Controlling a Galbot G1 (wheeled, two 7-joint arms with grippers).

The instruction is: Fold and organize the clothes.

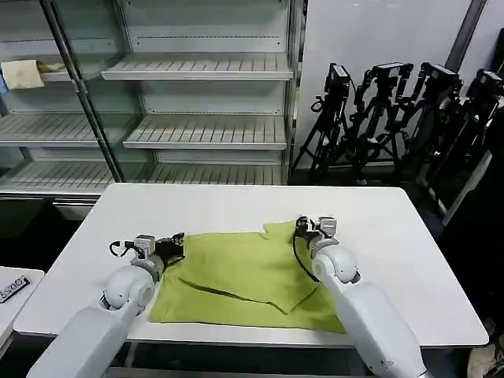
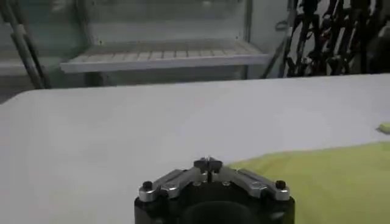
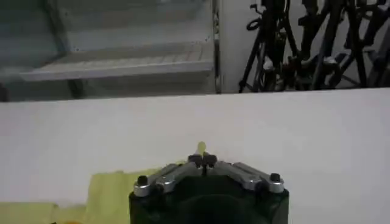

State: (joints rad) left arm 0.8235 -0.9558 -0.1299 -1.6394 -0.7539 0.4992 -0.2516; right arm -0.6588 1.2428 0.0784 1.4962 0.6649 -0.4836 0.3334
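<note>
The lime yellow-green T-shirt (image 1: 244,272) lies partly folded on the white table (image 1: 236,203), one layer turned over across its middle. My left gripper (image 1: 177,246) sits at the shirt's far left corner. Its fingers are shut (image 2: 209,163) and the cloth's edge (image 2: 329,176) runs right up to the fingertips. My right gripper (image 1: 303,227) rests at the far right edge by a sleeve. It is shut (image 3: 202,159), with a small tuft of green cloth pinched between the fingertips and more of the shirt (image 3: 109,189) beside it.
Bare table surface stretches beyond the shirt toward the far edge. Behind the table stand white shelves (image 1: 205,67), with a pale cream cloth (image 1: 22,73) on the upper left shelf. Black tripods (image 1: 394,110) crowd the back right. A second tabletop corner (image 1: 12,287) shows at the left.
</note>
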